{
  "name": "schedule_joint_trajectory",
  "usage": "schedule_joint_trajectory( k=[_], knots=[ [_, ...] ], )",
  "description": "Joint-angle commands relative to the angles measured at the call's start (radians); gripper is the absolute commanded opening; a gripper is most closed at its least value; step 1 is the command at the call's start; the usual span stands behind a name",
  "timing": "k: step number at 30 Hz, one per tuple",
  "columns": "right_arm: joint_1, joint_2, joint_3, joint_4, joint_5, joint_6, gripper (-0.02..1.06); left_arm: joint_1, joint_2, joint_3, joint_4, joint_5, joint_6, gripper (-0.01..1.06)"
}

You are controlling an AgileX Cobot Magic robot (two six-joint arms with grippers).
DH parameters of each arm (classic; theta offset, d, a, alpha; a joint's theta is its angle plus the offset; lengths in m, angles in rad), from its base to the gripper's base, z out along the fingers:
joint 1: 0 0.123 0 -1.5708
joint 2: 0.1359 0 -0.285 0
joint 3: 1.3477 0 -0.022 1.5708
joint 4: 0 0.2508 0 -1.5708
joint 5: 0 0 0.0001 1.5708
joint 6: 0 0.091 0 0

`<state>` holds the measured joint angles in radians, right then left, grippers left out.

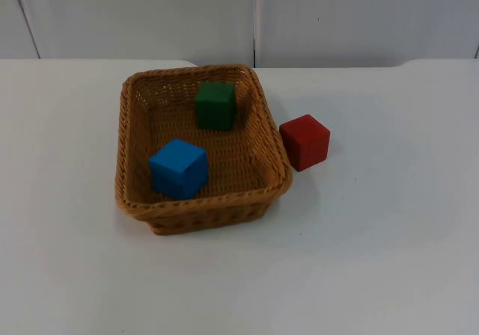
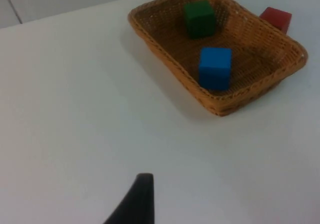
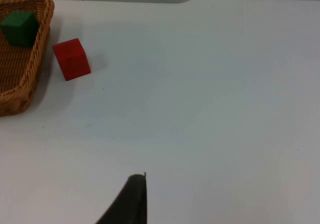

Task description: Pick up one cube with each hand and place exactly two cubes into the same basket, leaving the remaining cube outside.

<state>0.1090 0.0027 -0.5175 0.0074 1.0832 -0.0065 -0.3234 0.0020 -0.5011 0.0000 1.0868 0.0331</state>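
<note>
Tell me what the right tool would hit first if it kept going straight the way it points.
Probably nothing but the white table top: the way ahead looks free. The red wooden cube and woven wicker basket sit off to one side, though depth is unclear.

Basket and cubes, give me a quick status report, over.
Left gripper and right gripper both waiting back from the basket. Blue cube and green cube inside. Red cube outside, beside it. Nothing obstructing.

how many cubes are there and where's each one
3. The green cube sits at the far end inside the basket, the blue cube near its front wall, the red cube on the table just outside its right wall.
</note>
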Motion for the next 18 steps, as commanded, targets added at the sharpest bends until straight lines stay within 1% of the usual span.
schedule_joint_trajectory(
  k=[1,3,4,7,8,9,12,13,17,18],
  knots=[
    [-0.007,-0.003,0.001,0.002,-0.006,-0.005,1.05,0.046,-0.002,0.006,-0.006,-0.012,-0.004,1.05],
    [-0.007,-0.003,0.001,0.002,-0.006,-0.005,1.05,0.092,-0.002,0.006,-0.006,-0.012,-0.004,1.05],
    [-0.007,-0.003,0.001,0.002,-0.006,-0.005,1.05,0.092,-0.002,0.006,-0.006,-0.012,-0.004,1.05],
    [-0.007,-0.003,0.001,0.002,-0.006,-0.005,1.05,0.158,-0.002,0.006,-0.006,-0.012,-0.004,1.05],
    [-0.007,-0.003,0.001,0.002,-0.006,-0.005,1.05,0.158,-0.002,0.006,-0.006,-0.012,-0.004,1.05],
    [-0.007,-0.003,0.001,0.002,-0.006,-0.005,1.05,0.191,-0.002,0.006,-0.006,-0.012,-0.004,1.05],
    [-0.007,-0.003,0.001,0.002,-0.006,-0.005,1.05,0.245,-0.002,0.006,-0.006,-0.012,-0.004,1.05],
    [-0.007,-0.003,0.001,0.002,-0.006,-0.005,1.05,0.245,-0.002,0.006,-0.006,-0.012,-0.004,1.05],
    [-0.007,-0.003,0.001,0.002,-0.006,-0.005,1.05,0.304,-0.002,0.006,-0.006,-0.012,-0.004,1.05],
    [-0.007,-0.003,0.001,0.002,-0.006,-0.005,1.05,0.304,-0.002,0.006,-0.006,-0.012,-0.004,1.05]
  ],
)
